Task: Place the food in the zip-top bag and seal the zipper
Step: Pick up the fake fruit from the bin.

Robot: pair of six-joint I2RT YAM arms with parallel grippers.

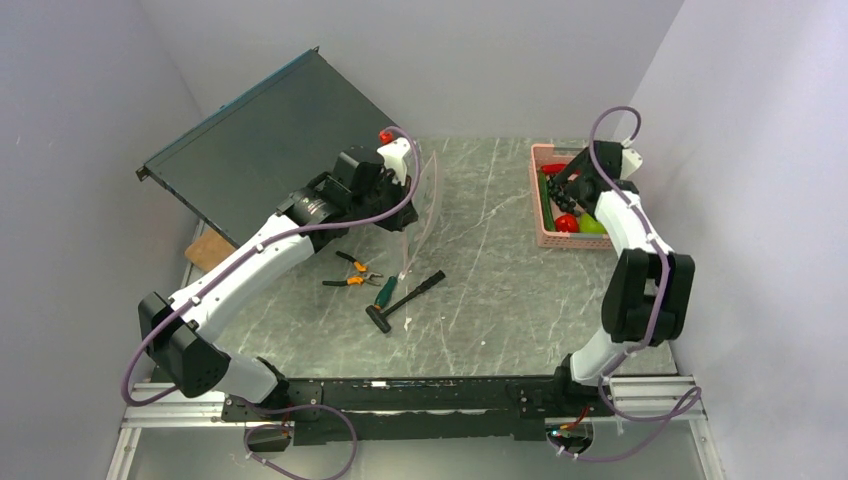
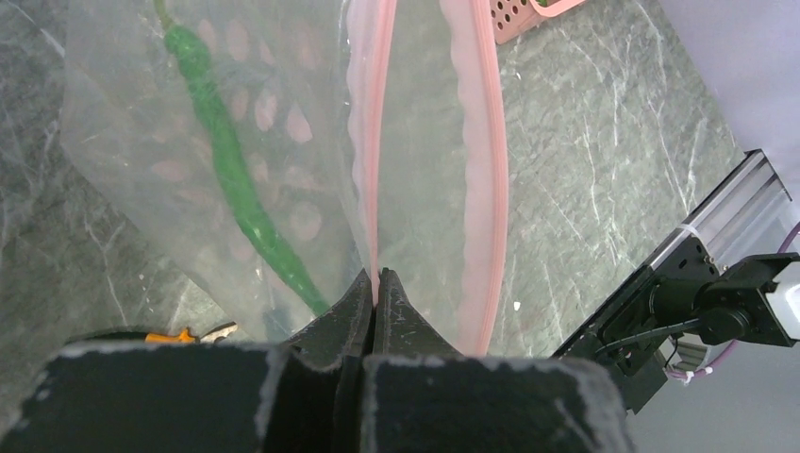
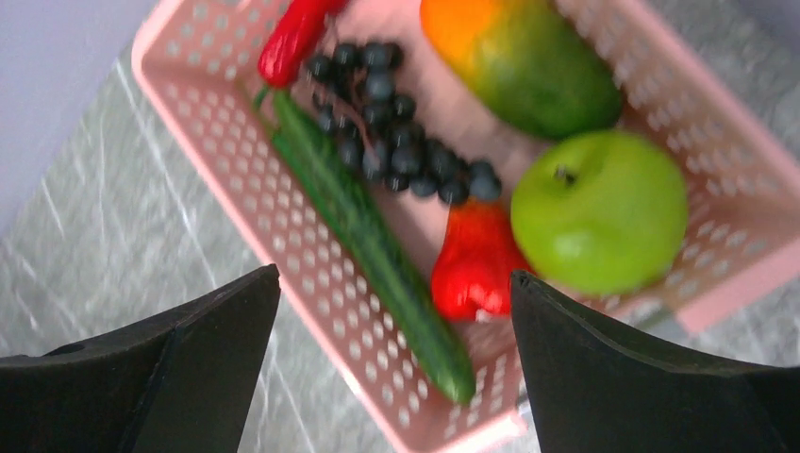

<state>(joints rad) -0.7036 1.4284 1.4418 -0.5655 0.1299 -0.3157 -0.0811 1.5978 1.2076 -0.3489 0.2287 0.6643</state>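
Note:
The clear zip-top bag hangs in front of my left gripper, which is shut on one pale pink zipper strip; the other strip bows away, so the mouth gapes. A thin green pepper shows through the plastic. In the top view the left gripper holds the bag above the table's middle. My right gripper is open above the pink basket, which holds a red chili, grapes, cucumber, tomato, green apple and mango.
Orange-handled pliers, a green-handled screwdriver and a black tool lie on the marble table near the bag's lower end. A dark panel leans at the back left. The basket stands at the back right by the wall.

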